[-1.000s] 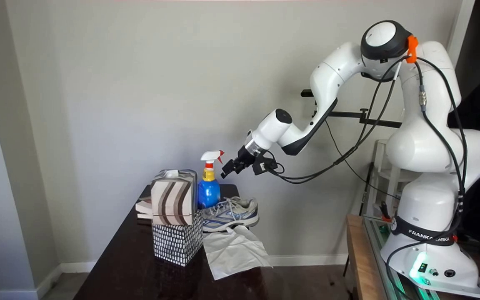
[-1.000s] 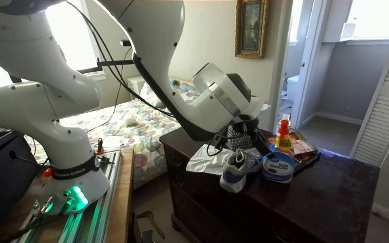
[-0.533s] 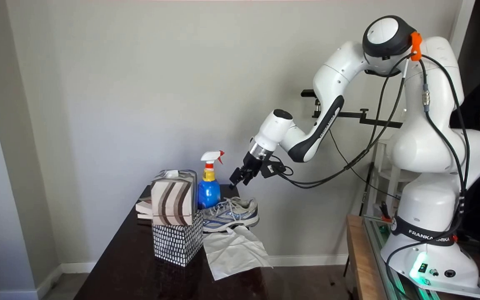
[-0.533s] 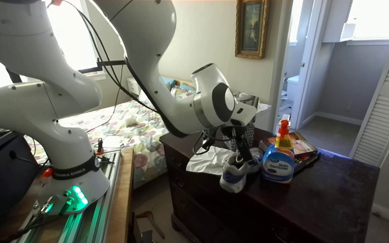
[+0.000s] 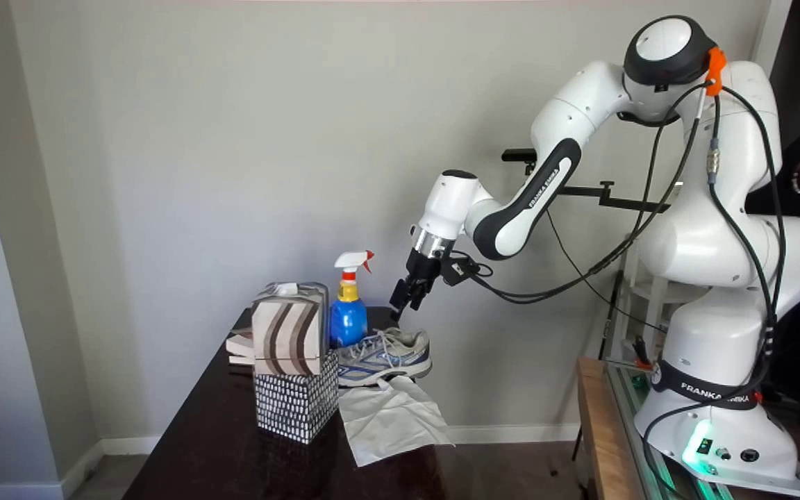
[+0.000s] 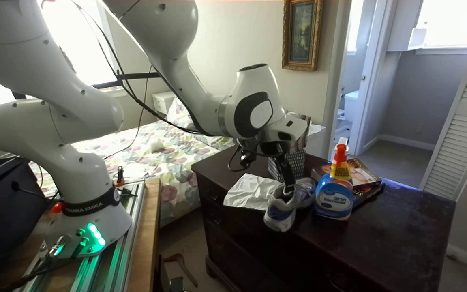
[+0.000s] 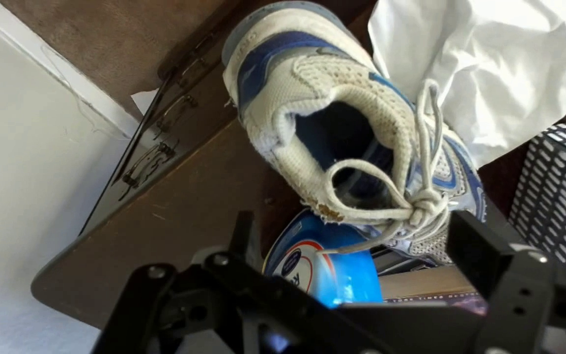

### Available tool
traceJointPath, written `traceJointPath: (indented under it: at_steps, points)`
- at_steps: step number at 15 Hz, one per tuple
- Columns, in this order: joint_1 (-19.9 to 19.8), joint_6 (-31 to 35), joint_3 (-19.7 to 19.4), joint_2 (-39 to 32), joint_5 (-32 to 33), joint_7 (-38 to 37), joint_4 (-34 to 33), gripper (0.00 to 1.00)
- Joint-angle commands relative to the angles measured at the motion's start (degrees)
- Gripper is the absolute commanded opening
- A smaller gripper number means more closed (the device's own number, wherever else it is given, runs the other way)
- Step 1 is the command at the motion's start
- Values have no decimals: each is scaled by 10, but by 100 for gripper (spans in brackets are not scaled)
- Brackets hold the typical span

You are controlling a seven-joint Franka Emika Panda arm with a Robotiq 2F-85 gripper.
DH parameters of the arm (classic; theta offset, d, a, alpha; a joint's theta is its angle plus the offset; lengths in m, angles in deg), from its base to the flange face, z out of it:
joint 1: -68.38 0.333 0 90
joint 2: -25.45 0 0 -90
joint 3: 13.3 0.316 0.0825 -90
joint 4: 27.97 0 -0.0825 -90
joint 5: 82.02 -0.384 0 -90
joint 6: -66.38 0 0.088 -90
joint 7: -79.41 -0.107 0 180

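In the wrist view, the claw [image 7: 352,222] gapes empty above the shoe [image 7: 386,113], upper center. A bottle [image 7: 349,260] stands lower center, a white sheet [image 7: 494,69] upper right.

Window [image 6: 85,52] blown out white — wall [image 5: 233,153] softly shadowed.

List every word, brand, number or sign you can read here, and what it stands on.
"FRANKA EMIKA": arm.
"FRANKA EMIKA", partly covered: base.
"Stain Remover": bottle.
"YORK TIMES", in the wrist view: book.
Too small or blurred: marks on the shoe, the bottle's brand and yellow label, the black book.
No readable numbers.
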Motion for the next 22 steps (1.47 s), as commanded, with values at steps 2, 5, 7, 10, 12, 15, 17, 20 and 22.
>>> traceJointPath:
  at_steps: [2,5,7,10,12,15,17,20,22]
  points:
    - [-116,-84,134,-6,-86,151,-6,100]
    - [-179,-140,209,-20,-108,220,-16,100]
    - [-191,-121,223,40,-200,304,-11,100]
    - [-222,-152,263,41,-296,400,-20,100]
    - [-237,-171,283,47,-347,455,-27,100]
    - [-262,-212,315,52,-369,491,-39,100]
    - [-280,-235,339,51,-366,497,-45,100]
    - [-304,-260,370,47,-349,501,-53,100]
    - [-318,-261,386,39,-333,506,-51,100]
